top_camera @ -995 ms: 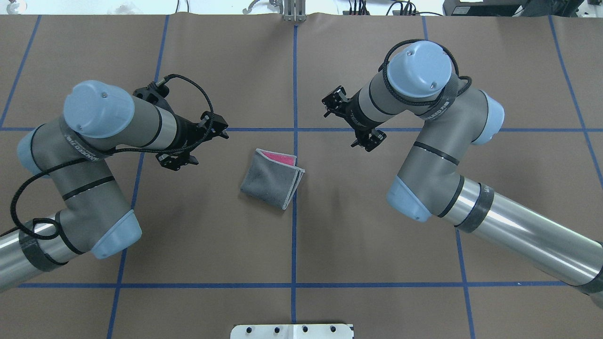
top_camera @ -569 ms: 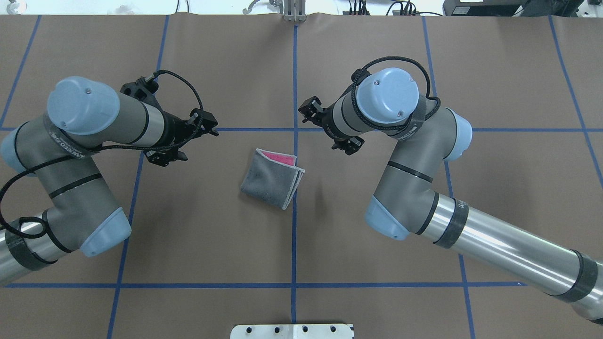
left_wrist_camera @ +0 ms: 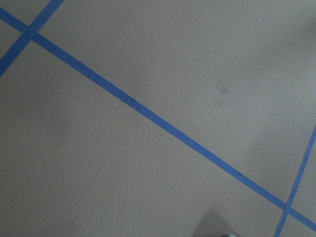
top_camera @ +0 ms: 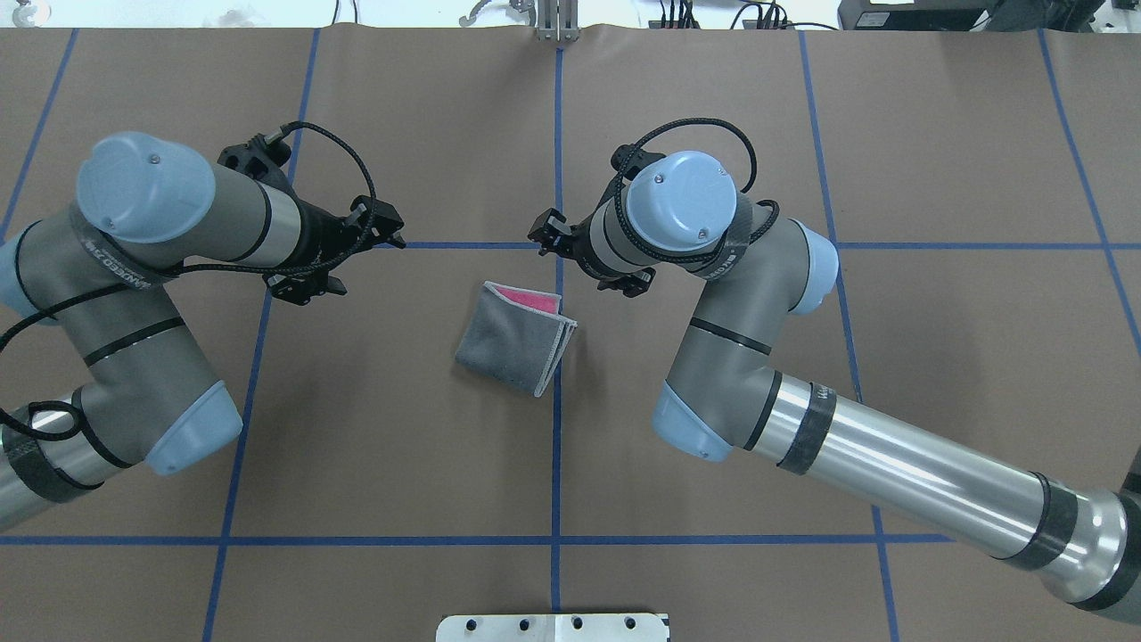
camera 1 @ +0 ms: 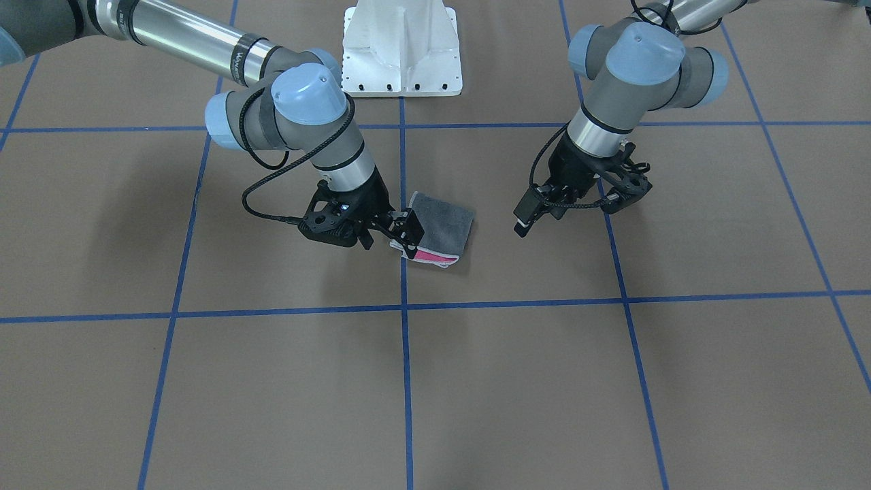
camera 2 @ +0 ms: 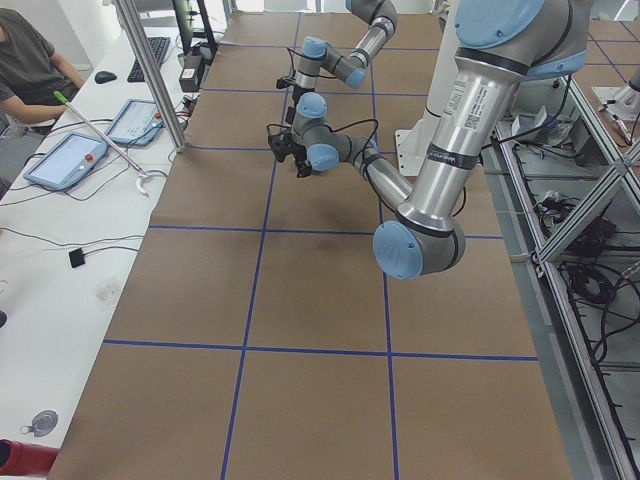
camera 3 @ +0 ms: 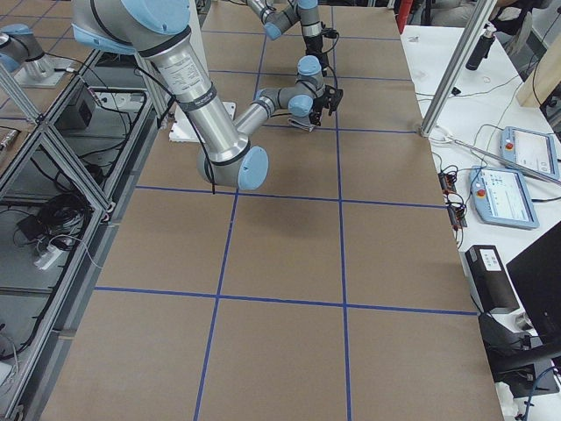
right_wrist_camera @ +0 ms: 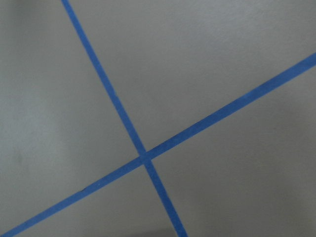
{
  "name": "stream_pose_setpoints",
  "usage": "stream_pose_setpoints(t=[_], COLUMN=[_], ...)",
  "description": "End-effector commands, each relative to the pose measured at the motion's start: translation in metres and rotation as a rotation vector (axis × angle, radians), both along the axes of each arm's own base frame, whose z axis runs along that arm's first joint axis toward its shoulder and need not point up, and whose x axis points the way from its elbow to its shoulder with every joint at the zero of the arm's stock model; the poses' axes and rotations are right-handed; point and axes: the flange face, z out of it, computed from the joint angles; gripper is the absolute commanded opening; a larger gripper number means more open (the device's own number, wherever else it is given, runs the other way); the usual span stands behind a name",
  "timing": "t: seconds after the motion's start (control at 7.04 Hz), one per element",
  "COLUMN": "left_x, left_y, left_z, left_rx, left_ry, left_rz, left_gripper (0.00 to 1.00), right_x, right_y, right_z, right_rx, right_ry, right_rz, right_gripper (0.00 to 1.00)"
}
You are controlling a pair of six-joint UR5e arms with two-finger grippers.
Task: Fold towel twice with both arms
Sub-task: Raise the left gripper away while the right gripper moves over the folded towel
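Overhead exterior: the towel [top_camera: 513, 339] lies folded on the surface [top_camera: 401, 446], grey outside, pink showing at 12 o'clock. Left end effector [top_camera: 346, 255] at its 10 o'clock, right end effector [top_camera: 586, 259] at 1 o'clock, both spread.

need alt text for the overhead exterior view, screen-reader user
A folded towel, dark grey with a pink strip at its far edge, lies on the brown table by the central blue tape line. The left gripper is open off to its left, the right gripper open just beyond its far right corner; neither holds it.
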Motion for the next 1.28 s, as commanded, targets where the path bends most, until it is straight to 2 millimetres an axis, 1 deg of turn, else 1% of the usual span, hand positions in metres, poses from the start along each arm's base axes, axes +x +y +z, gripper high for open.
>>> stream_pose_setpoints(t=[0.0, 0.14, 0.28, 0.43, 0.57, 0.71, 1.14], left_x=[-0.002, -0.002, -0.002, -0.002, -0.002, -0.002, -0.002], left_y=[-0.002, -0.002, -0.002, -0.002, -0.001, -0.002, -0.001], left_z=[0.0, -0.001, -0.001, -0.001, 0.0, 0.0, 0.0], left_rx=[0.0, 0.001, 0.001, 0.001, 0.001, 0.0, 0.001], left_ry=[0.0, 0.001, 0.001, 0.001, 0.001, 0.0, 0.001], left_rz=[0.0, 0.0, 0.0, 0.0, 0.0, 0.0, 0.0], left_gripper=[1.0, 1.0, 1.0, 1.0, 1.0, 1.0, 1.0], right_x=[-0.017, -0.018, -0.021, -0.023, -0.026, -0.034, -0.038], right_y=[0.004, 0.005, 0.007, 0.008, 0.006, 0.002, 0.002], right_z=[0.007, 0.01, 0.007, 0.008, 0.011, 0.023, 0.023], right_rx=[0.181, 0.275, 0.326, 0.378, 0.453, 0.479, 0.49], right_ry=[0.059, 0.094, 0.108, 0.131, 0.138, 0.104, 0.083], right_rz=[-0.089, -0.143, -0.165, -0.175, -0.204, -0.195, -0.195], right_gripper=[0.78, 0.74, 0.63, 0.56, 0.53, 0.51, 0.51])
